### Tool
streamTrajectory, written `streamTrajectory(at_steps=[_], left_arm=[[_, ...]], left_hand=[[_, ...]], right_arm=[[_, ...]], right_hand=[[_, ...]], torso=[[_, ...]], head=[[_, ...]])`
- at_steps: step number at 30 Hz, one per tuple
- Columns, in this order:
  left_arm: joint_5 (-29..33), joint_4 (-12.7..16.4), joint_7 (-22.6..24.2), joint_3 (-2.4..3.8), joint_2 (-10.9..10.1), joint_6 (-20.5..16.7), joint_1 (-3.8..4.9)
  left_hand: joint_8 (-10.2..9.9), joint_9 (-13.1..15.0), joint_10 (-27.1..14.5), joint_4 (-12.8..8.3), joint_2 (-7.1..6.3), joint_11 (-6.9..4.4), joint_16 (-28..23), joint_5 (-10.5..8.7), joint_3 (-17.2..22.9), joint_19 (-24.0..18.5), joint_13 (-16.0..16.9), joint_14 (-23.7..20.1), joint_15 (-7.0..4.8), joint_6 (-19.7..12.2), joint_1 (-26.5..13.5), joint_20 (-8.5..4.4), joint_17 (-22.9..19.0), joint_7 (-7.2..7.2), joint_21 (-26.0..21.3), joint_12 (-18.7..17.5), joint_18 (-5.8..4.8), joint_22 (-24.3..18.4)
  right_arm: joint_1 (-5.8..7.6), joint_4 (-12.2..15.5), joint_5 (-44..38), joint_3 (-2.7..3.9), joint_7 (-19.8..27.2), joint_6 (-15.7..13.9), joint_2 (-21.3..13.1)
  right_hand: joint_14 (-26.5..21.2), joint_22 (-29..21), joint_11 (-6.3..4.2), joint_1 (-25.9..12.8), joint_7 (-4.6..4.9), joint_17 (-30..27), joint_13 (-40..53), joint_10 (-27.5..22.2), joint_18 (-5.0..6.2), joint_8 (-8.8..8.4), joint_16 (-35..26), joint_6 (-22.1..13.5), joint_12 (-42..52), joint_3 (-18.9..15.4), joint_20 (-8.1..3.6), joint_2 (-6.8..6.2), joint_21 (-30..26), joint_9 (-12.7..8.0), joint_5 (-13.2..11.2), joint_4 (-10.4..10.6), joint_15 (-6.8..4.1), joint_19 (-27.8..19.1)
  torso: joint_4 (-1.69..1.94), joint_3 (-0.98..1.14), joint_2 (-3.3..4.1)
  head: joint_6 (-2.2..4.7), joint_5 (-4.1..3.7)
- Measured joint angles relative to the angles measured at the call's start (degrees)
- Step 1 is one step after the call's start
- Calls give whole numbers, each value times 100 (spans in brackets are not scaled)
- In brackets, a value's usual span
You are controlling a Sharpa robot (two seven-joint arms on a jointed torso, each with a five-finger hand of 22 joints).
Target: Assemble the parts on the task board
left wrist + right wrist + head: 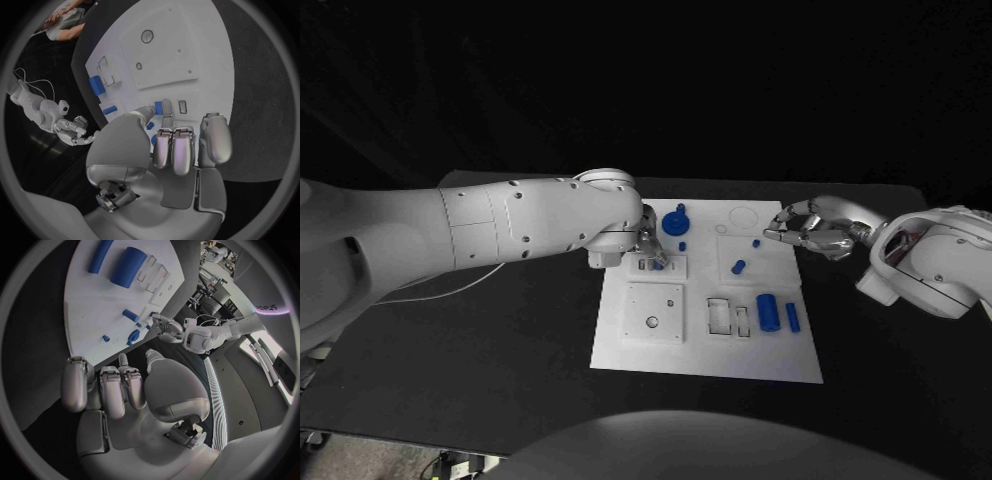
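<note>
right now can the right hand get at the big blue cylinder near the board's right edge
Probably yes. The right hand hovers at the task board's right edge, holding nothing, and the big blue cylinder lies uncovered on that side, with only a slimmer blue bar beside it.

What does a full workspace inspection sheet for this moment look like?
Surface: black table, task board lying in the middle.
Job's things: blue parts on the board, among them a large cylinder and a round knobbed piece.
Clutter: nothing seen.
Hands: left hand down over the board at a small blue part; right hand at the board's edge, fingers curled, holding nothing.
Cables: thin white cable beside the left arm.
Surroundings: dark.
</note>
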Motion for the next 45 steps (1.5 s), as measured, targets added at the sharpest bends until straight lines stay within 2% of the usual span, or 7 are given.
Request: streamTrajectory(at_steps=[7, 14, 27, 36, 41, 45], left_arm=[[-3, 33, 8, 9, -53, -123, 0], [20, -13, 11, 17, -37, -146, 6], [148, -109, 14, 23, 10, -25, 14], [196, -62, 14, 23, -18, 43, 5], [182, -17, 7, 43, -47, 118, 44], [163, -15, 1, 85, -56, 235, 100]], left_hand=[[81, 85, 0, 109, -52, 0, 0, 0, 109, 0, 0, 0, 0, 29, 53, 0, 0, 29, 0, 0, -1, 0], [93, 130, -1, 126, -75, -1, 0, -35, 126, 22, 0, 0, 0, 32, 76, -22, 4, 32, 0, 0, 0, -1], [100, 149, -2, 141, -79, 0, 0, -140, 141, 22, 0, 0, 0, 50, 70, -22, 4, 50, -34, -22, 0, -2], [178, 218, -2, 139, -170, 0, 0, -144, 144, 22, 0, 20, -19, 50, 72, -22, 3, 50, -34, -22, 0, -2], [180, 236, 1, 135, -213, -3, 0, -166, 161, 22, 0, 21, -20, 51, 56, -22, 3, 51, -33, -22, 0, -2], [183, 240, 2, 129, -218, -4, 0, -182, 167, 22, 0, 0, -41, 52, 60, -22, 2, 52, -33, -22, 0, 0]], right_arm=[[0, 0, 1, 0, -2, 0, -8], [-1, -1, 2, 0, -6, 2, -8], [-3, 0, 6, 0, -16, 12, -11], [-14, 0, 9, 0, -19, 17, -38], [-17, -1, 11, 0, -23, 20, -39], [-18, -4, 14, 0, -26, 25, -30]], right_hand=[[0, 5, 0, 0, 0, 0, 0, 0, 0, 0, 0, 0, 0, 0, 0, 0, -11, -5, 0, 0, 0, 0], [0, 4, 21, 23, -21, -1, 0, 21, 0, 0, 0, -21, 0, 0, 0, -23, -25, -5, 0, 0, 0, 0], [0, 3, 21, 45, -21, -2, 0, 21, 0, 0, 0, -21, 0, 0, 21, -1, -24, -7, 22, 0, 0, -21], [0, 3, 21, 45, -21, -2, 0, 21, 0, 0, 0, -21, 0, 0, 21, -1, -51, -10, 22, 0, 0, -21], [0, 3, 21, 45, -21, -3, 0, 21, 0, 0, 0, -21, 0, 0, 21, -1, -55, -10, 22, 0, 0, -21], [0, 2, 21, 45, -21, -3, 0, 21, 0, 0, 0, -21, 0, 0, 21, -1, -55, -10, 22, 0, 0, -21]], torso=[[-1, 1, -3], [-1, 2, -3], [0, 3, -4], [3, -1, -4], [3, 1, -4], [1, 3, -5]], head=[[0, -14], [0, -11], [0, -6], [0, -18], [0, -20], [0, -20]])
